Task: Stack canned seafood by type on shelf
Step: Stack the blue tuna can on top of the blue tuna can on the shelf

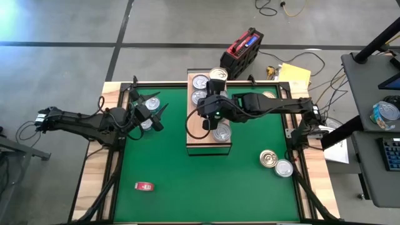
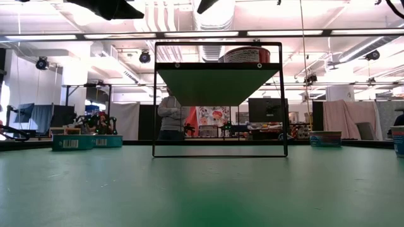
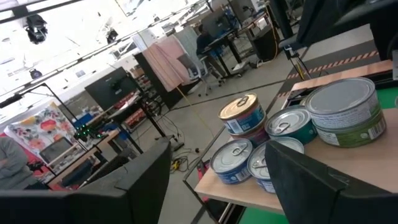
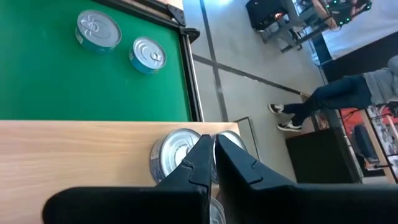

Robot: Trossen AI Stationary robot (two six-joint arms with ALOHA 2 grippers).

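Observation:
The shelf [image 1: 195, 128] stands mid-table on the green mat, and I also see it head-on in the low view [image 2: 218, 65]. Several tins rest on it: silver lids [image 1: 200, 82] [image 1: 222, 132], and a gold-lidded tin [image 3: 240, 111] stacked on another tin. My right gripper [image 4: 213, 142] is shut and hovers over the shelf [image 1: 207, 122], its tips above two silver tins [image 4: 174, 152]. My left gripper [image 3: 217, 186] is open over the mat's left part [image 1: 156, 114], beside two tins [image 1: 150, 101] [image 1: 146, 124], and faces the shelf.
Two more tins, one gold-lidded [image 1: 269, 157] and one silver [image 1: 284, 167], sit near the mat's right edge. A small red flat object [image 1: 144, 185] lies near the front left. A red-black case [image 1: 245, 50] is on the floor beyond the table. A person [image 2: 169, 116] stands far behind.

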